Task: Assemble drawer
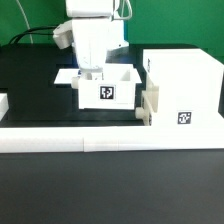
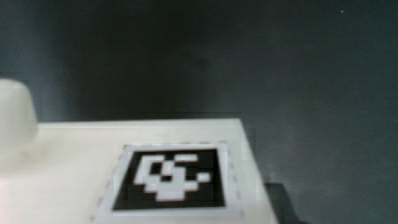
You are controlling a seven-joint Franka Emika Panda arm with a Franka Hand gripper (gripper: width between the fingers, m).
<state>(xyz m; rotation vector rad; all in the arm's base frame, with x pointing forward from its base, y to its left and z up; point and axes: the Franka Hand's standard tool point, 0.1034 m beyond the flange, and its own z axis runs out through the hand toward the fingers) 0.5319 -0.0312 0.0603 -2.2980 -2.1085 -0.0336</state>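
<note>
In the exterior view my gripper holds an open white tray [image 1: 105, 90] up off the table, its tagged front facing the camera. My gripper [image 1: 90, 68] hangs straight down over the tray's left part, with the fingertips gripping its wall. The tall white shell [image 1: 185, 85] stands to the exterior view's right. A second white part with a knob [image 1: 150, 104] sits against the shell's lower side. The wrist view shows a white face with a black-and-white tag [image 2: 173, 178] close up, and no fingers.
The long low white border wall [image 1: 110, 140] runs along the front of the black table. A flat white piece [image 1: 64, 75] lies behind the tray at the exterior view's left. A rounded white shape [image 2: 11, 120] sits at the wrist view's edge.
</note>
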